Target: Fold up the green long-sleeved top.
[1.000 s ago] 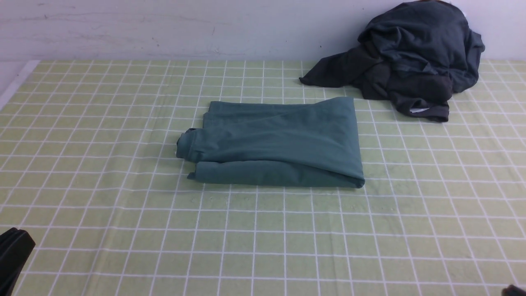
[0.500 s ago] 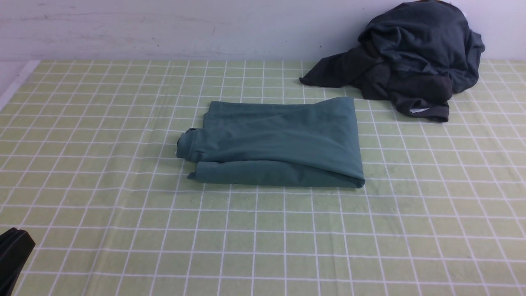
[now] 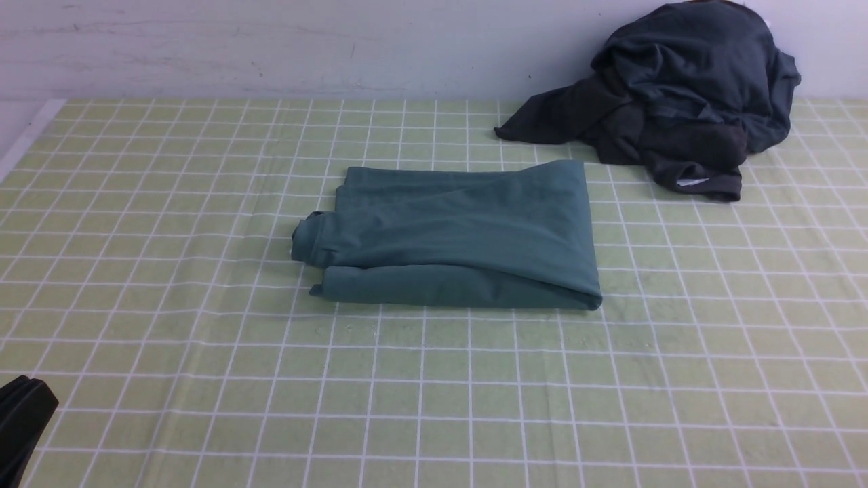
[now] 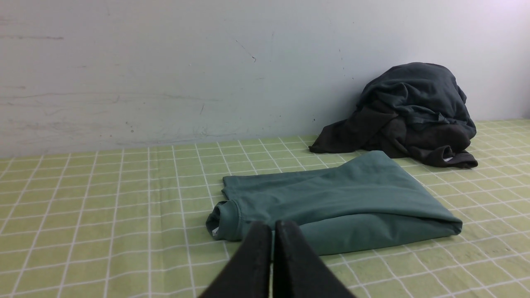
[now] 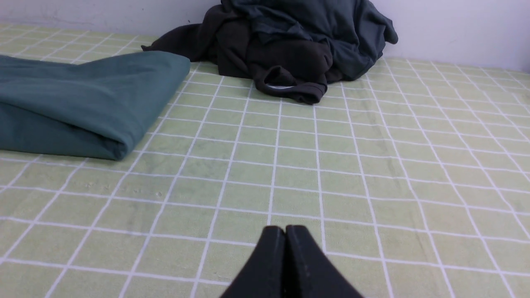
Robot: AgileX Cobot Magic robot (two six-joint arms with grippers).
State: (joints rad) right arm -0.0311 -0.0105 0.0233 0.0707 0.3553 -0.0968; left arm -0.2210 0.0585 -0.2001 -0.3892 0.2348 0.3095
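Observation:
The green long-sleeved top (image 3: 454, 237) lies folded into a compact rectangle in the middle of the checked cloth, its neck opening at the left end (image 4: 225, 215). It also shows at the left of the right wrist view (image 5: 83, 99). My left gripper (image 4: 272, 225) is shut and empty, held back at the near left; only a black corner of it (image 3: 24, 410) shows in the front view. My right gripper (image 5: 285, 229) is shut and empty over bare cloth, well to the right of the top, and is out of the front view.
A heap of dark charcoal-grey garments (image 3: 678, 102) sits at the back right against the white wall (image 3: 271, 47). The green checked tablecloth (image 3: 434, 393) covers the table; its left edge (image 3: 27, 135) shows at the far left.
The tip of the right arm that showed at the front view's lower right corner a second ago has drawn out of view. The top and the left gripper have not moved.

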